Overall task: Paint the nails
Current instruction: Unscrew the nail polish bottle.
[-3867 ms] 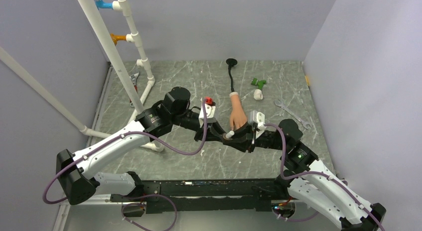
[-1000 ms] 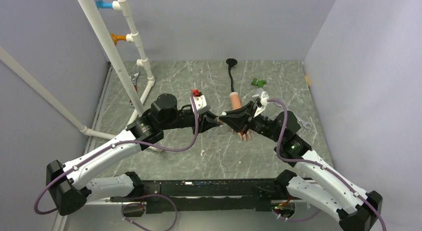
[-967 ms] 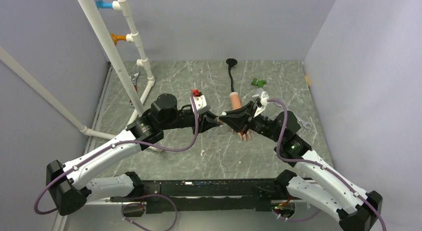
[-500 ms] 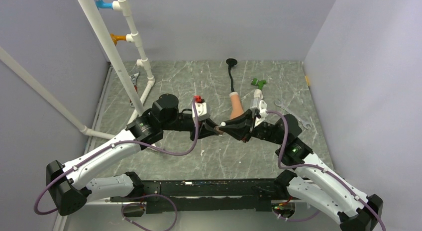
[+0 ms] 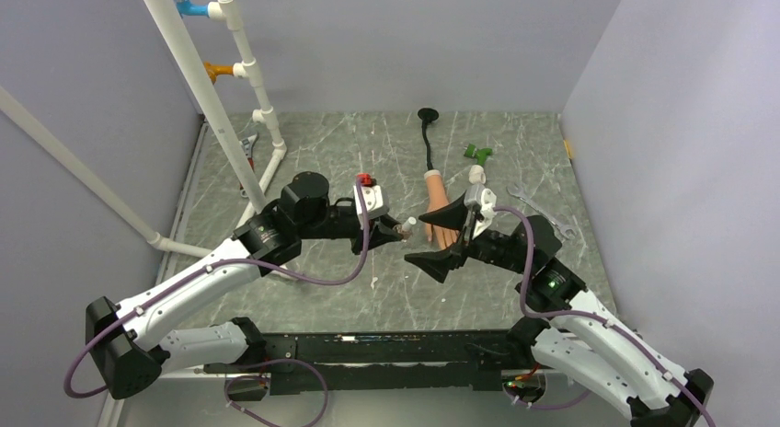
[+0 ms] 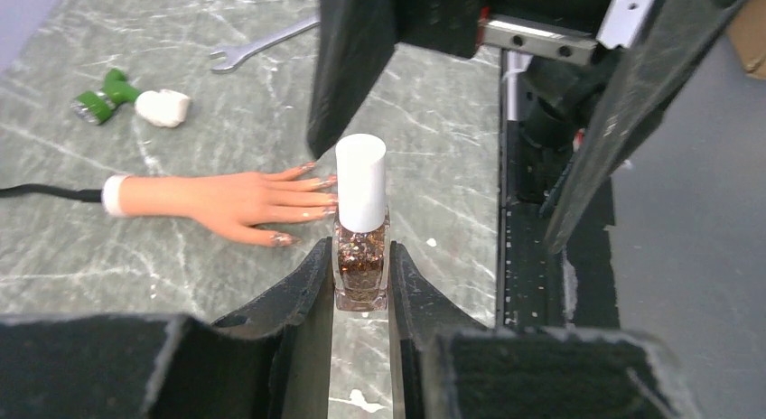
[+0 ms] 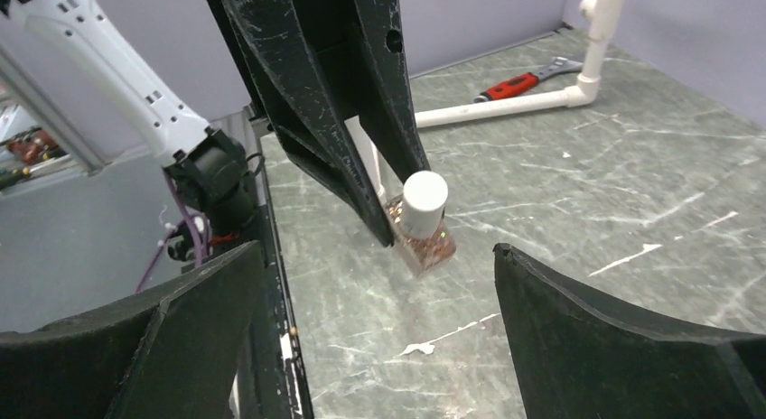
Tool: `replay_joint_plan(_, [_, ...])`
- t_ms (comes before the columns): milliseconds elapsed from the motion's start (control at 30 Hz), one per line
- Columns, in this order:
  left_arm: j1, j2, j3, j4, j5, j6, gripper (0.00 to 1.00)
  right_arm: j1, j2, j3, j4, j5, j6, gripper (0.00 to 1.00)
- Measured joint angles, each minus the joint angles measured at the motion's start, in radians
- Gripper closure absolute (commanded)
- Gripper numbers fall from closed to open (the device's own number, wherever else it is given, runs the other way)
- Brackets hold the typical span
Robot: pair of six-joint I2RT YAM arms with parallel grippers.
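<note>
A peach mannequin hand (image 5: pixel 440 209) lies palm down on the marble table, fingers pointing toward the arms. In the left wrist view its nails (image 6: pixel 327 195) show a glittery coat. My left gripper (image 5: pixel 397 229) is shut on a small brown glitter polish bottle (image 6: pixel 361 261) with a white cap (image 6: pixel 360 182) still on, held above the table just left of the hand (image 6: pixel 217 198). My right gripper (image 5: pixel 430 236) faces the bottle (image 7: pixel 425 238) with its jaws wide apart and nothing between them, the cap a short way in front.
A silver wrench (image 5: pixel 543 211) lies right of the hand. A green fitting (image 5: pixel 477 154) and a white piece (image 5: pixel 476 175) sit behind it, beside a black cable with a round disc (image 5: pixel 428 137). A white PVC pipe frame (image 5: pixel 230 96) stands at the left, with a red-handled tool (image 7: pixel 510 82) by it.
My right gripper was shut around the bottle's cap; it has opened wide, let go and drawn back a little. The left gripper still holds the bottle in about the same place.
</note>
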Motion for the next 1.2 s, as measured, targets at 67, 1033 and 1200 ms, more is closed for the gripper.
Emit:
replay_joint_plan(67, [0.008, -0.001, 0.0, 0.0, -0.025, 0.008, 1.0, 0.0, -0.029, 0.0, -0.028, 0.037, 0.005, 0.0])
replay_joint_plan(1033, [0.036, 0.121, 0.032, -0.054, -0.156, 0.026, 1.0, 0.0, -0.051, 0.119, -0.222, 0.392, 0.3, 0.01])
replay_joint_plan(1200, [0.036, 0.114, 0.032, -0.047, -0.151, -0.012, 1.0, 0.0, -0.014, 0.15, -0.276, 0.509, 0.413, 0.06])
